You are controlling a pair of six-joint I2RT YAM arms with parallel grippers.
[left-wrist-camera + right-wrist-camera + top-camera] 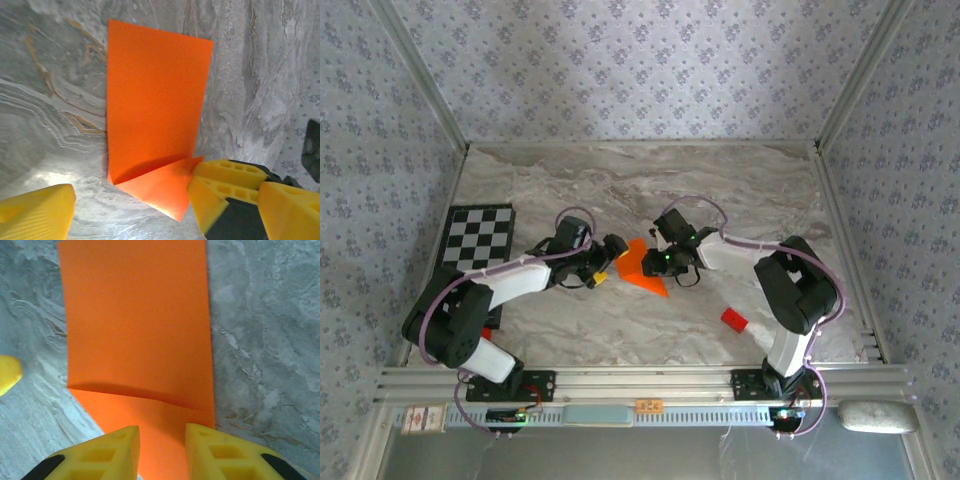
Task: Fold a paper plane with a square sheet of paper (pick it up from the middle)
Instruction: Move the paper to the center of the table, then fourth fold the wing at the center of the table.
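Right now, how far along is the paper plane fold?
Done: the thin orange paper sheet shows one fold, a triangular corner flap turned over along a crease. In hand: the left tool stands open, both yellow fingers clear of that flap; the right tool, narrowly parted, sits over the sheet's folded end. Left: every later fold; no pointed dart shape yet.

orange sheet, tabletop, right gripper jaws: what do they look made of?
Orange sheet: thin matte paper, by the look; it holds a sharp crease, and the fold casts a shadow. Tabletop: grey marble-look veining with soft glare, so stone or a printed laminate; can't tell which. Right gripper jaws: matte yellow plastic, moulded or printed, with recessed pockets.
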